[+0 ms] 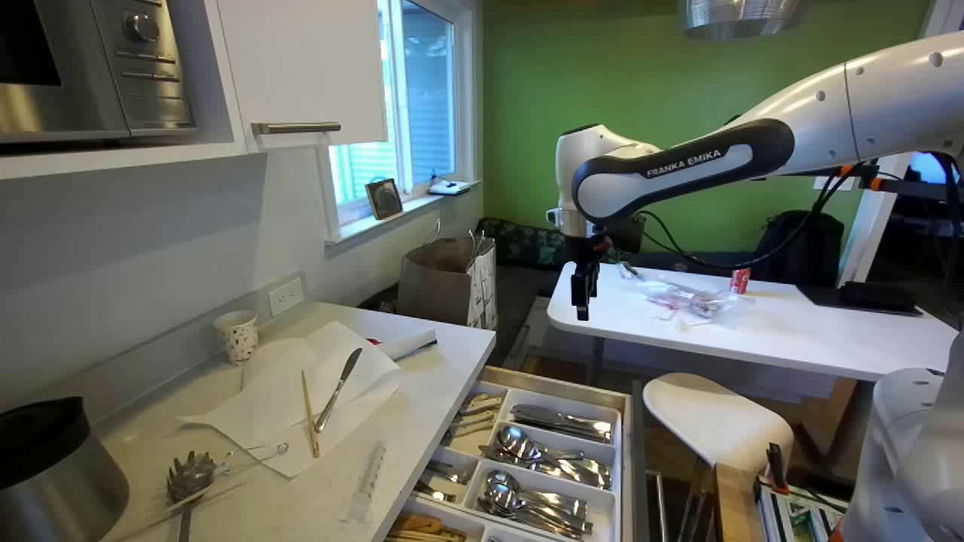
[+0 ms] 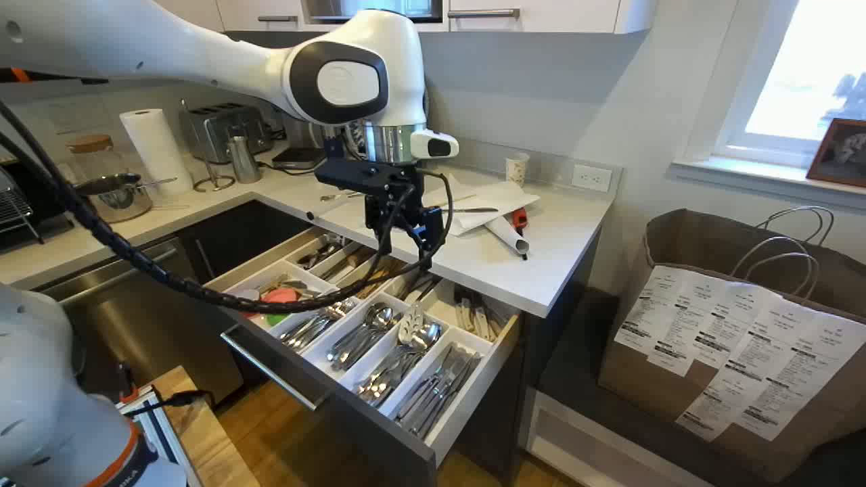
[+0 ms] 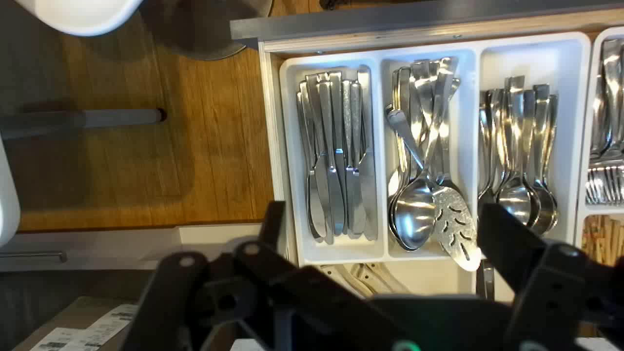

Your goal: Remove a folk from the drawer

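Note:
The open drawer (image 2: pixel 379 436) holds a white cutlery tray (image 3: pixel 380 146). Forks (image 3: pixel 604 183) show at the right edge of the wrist view, tines toward the camera's lower side; part of them is cut off by the frame. The fork compartment (image 2: pixel 316 326) also shows in an exterior view. My gripper (image 3: pixel 382 217) is open and empty, its fingers wide apart. It hangs pointing down above the drawer, as an exterior view shows (image 2: pixel 406 250). In the wrist view its fingers frame the knife and large spoon compartments, with the forks to the right of them.
Knives (image 3: pixel 336 161), large spoons (image 3: pixel 414 214) with a slotted server (image 3: pixel 456 224), and small spoons (image 3: pixel 516 195) fill neighbouring compartments. The counter (image 2: pixel 561 237) edge runs behind the drawer, with paper, a cup (image 2: pixel 516 168) and utensils. A paper bag (image 2: pixel 676 270) and a stool (image 1: pixel 715 414) stand nearby.

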